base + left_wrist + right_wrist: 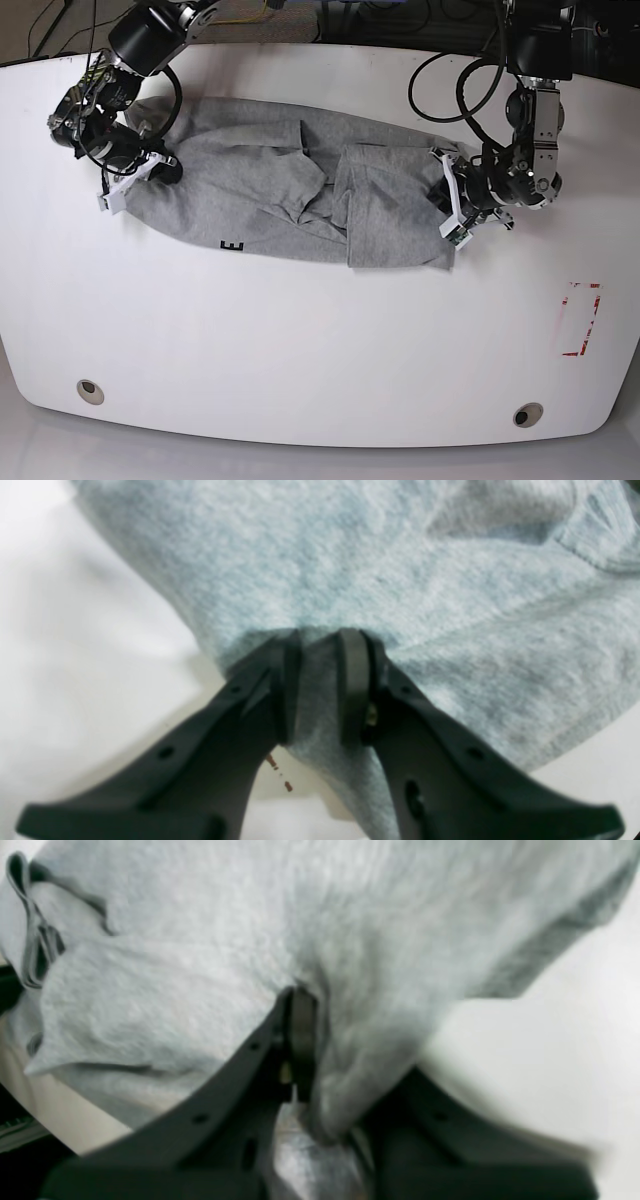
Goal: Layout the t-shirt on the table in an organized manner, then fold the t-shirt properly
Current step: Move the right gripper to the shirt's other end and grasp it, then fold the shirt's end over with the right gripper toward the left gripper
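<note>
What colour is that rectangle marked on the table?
Red tape mark, clearest in the base view.

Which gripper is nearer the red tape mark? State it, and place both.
Left. The left gripper grips the t-shirt at its end on the same side of the table as the red tape mark; the right gripper is at the t-shirt's opposite end, far across.

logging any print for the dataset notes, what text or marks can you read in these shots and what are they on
"E": a single black block letter on the t-shirt, near its front edge in the base view; any other letters are hidden in the folds.
Red mark on the table: a taped rectangle outline, no words.
Wrist views: only blurred grey cloth, no print to read.
</note>
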Available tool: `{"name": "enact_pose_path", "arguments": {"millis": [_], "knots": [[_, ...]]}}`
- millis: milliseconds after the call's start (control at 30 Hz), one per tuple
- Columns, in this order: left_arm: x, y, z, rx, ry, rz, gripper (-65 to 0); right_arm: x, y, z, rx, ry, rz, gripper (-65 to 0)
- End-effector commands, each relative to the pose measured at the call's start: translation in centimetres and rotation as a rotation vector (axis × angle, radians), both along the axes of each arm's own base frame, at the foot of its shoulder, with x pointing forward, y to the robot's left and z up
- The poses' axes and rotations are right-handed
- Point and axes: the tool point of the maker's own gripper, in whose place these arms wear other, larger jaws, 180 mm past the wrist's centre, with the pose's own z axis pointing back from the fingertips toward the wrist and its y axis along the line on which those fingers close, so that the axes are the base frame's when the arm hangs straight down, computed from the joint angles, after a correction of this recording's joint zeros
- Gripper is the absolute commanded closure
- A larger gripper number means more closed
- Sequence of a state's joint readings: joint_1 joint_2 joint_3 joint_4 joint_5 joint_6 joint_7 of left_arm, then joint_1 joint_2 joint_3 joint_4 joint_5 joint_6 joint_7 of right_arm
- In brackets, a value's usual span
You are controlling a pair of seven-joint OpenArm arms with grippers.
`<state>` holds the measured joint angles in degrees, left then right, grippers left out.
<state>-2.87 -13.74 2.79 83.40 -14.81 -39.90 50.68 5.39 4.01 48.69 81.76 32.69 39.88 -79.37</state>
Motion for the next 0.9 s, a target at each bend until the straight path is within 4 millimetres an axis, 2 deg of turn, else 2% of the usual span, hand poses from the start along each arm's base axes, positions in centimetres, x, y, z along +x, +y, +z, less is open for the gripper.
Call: {"name": "enact_pose_path", "arguments": {"millis": [0,133,267,400,633,667,800,867], "knots": [[-1.1,-0.2,-1.0,0.056,0.042,-0.046,-11.0,1.3,-1.3,2.4,-0.072,-0.070,-0.002,-4.1],[-1.9,-1.5,-1.8,0.104,0.056,-0.118,-11.0,1.9,-1.8,5.1,-0.157,-0.136,0.013,-2.2],[-2.7,-3.4,-2.5,0.137,0.065,-0.178,-11.0,3.1,-0.9,7.7,-0.229,-0.212,0.065,-1.3],[-2.2,-5.1,-2.2,0.138,0.043,-0.213,-11.0,3.9,0.0,10.3,-0.292,-0.287,0.100,-1.0],[-1.8,-7.0,-1.8,0.112,0.027,-0.228,-11.1,4.9,5.5,12.9,-0.332,-0.386,0.267,-1.0],[-1.8,-7.5,-1.8,0.105,0.027,-0.231,-11.1,5.1,6.7,13.3,-0.323,-0.404,0.292,-1.0],[-1.8,-8.0,-1.6,0.096,0.023,-0.234,-11.1,5.4,10.6,13.7,-0.278,-0.441,0.371,-1.0],[-1.1,-8.1,-1.2,0.099,0.007,-0.237,-11.1,5.4,12.5,13.7,-0.253,-0.451,0.410,-1.0]]}}
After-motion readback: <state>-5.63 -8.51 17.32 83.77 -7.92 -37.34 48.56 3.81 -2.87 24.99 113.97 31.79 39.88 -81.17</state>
